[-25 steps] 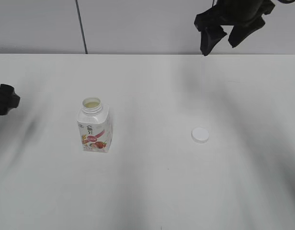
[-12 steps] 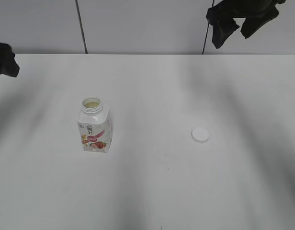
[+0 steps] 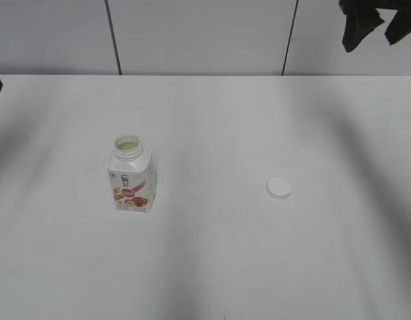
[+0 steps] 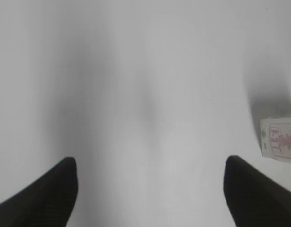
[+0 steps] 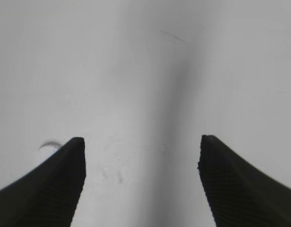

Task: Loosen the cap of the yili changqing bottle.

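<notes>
The bottle [image 3: 132,175] stands upright on the white table [image 3: 212,253], left of centre, its wide neck uncapped and a pale liquid showing inside. The cap [image 3: 278,188] lies flat on the table well to the bottle's right — apart from it. The right gripper [image 3: 381,27] hangs high at the upper right, spread wide and holding nothing. The left gripper [image 4: 150,189] is also spread and empty; the bottle's label edge shows at its right.

The left tool [image 4: 149,189] hangs spread over bare table [image 4: 136,94]; apparently the bottle [image 4: 280,142] peeks in at right.
</notes>
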Controlling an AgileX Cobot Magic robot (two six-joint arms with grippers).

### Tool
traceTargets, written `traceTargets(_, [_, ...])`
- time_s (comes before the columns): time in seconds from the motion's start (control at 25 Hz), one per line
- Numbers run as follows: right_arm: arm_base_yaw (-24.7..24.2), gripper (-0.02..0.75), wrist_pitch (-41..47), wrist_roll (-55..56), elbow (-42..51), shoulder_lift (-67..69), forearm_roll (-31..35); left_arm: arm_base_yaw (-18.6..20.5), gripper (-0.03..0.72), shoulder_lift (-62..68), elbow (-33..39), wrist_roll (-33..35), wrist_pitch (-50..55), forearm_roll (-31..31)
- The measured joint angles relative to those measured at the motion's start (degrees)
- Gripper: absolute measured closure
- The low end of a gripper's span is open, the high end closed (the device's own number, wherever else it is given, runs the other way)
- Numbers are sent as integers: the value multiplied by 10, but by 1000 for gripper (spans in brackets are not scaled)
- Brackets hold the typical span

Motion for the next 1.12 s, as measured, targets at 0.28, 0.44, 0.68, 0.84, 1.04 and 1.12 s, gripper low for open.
traceTargets(0.28, [-32, 150, 0, -4, 0, -33, -7, 29, 116, 0, 0, 0, 16, 7])
traceTargets(0.44, [-36, 150, 0, -4, 3, -55, 2, 29, 116, 0, -3, 0, 28, 7])
traceTargets(0.68, [-42, 150, 0, -4, 50, -109, 3, 29, 124, -4, -3, 0, 51, 7])
traceTargets(0.84, [-86, 150, 0, -4, 106, -143, 18, 29, 123, -33, 22, 0, 41, 7])
traceTargets(1.04, [-140, 150, 0, -8, 196, -209, 33, 29, 125, -84, 84, 0, 30, 7])
traceTargets(1.12, [-143, 150, -2, -9, 237, -253, 33, 29, 137, -107, 115, 0, 25, -3])
